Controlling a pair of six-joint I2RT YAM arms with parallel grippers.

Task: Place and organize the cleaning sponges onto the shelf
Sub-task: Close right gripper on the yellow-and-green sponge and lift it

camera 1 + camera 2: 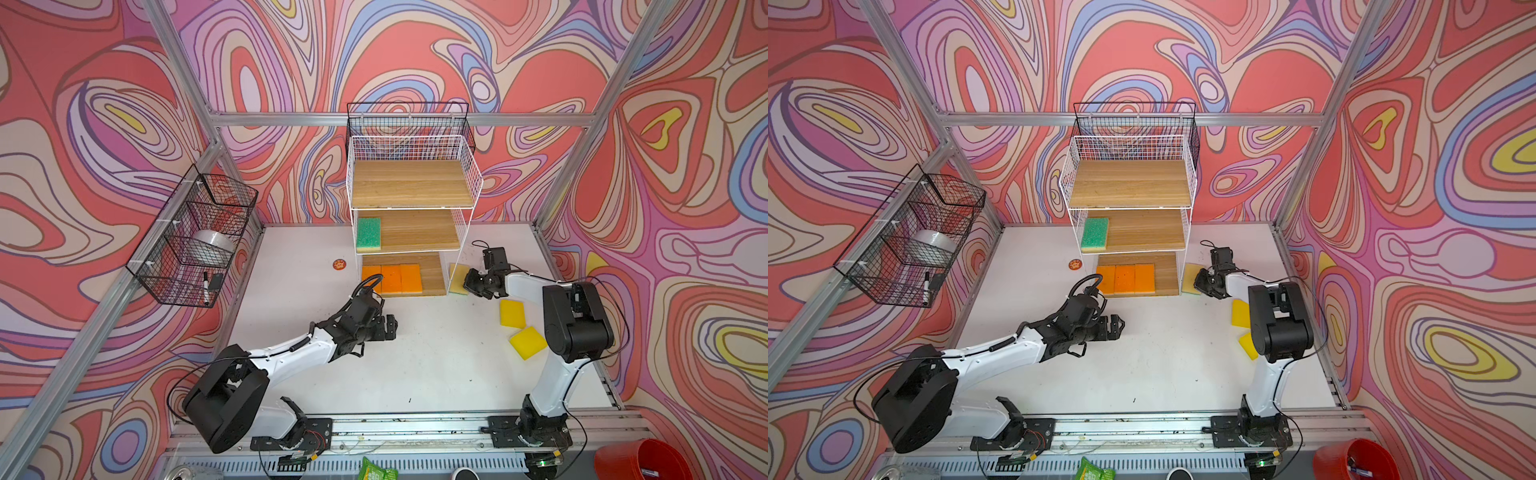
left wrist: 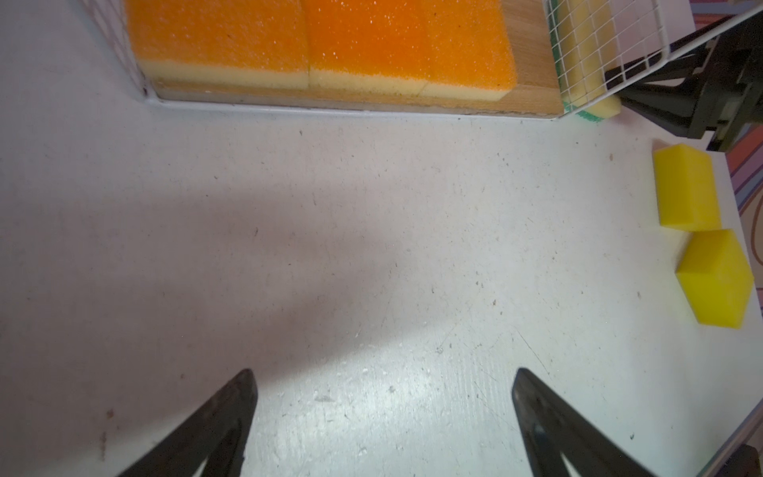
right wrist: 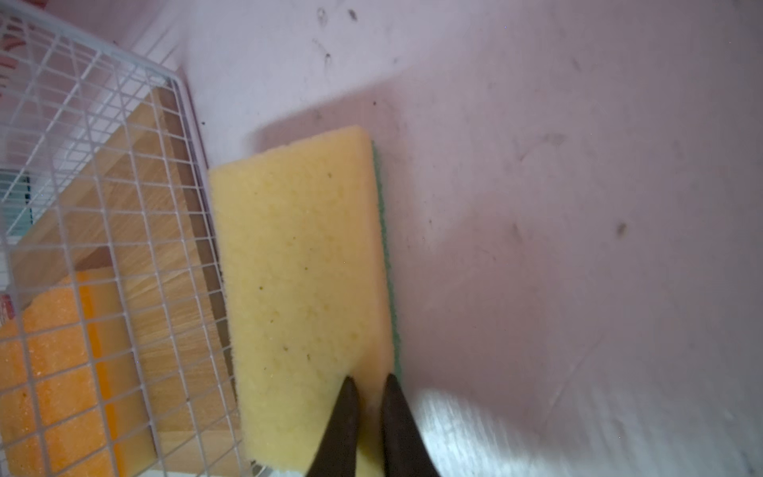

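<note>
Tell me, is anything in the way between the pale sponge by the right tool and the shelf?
Yes. The shelf's white wire side wall stands between the pale sponge and the wooden boards. The sponge lies on the table just outside it, the shut right tool at its corner. It probably must go round to the open front.

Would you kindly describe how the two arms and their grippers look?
The left arm and right arm share white tubular links, bulky rounded black joint housings and black bases on a silver rail. Thin black cables loop along each; a ribbed black hose arches over the left wrist. The left gripper and right gripper are black, with slim tapering jaws.
</note>
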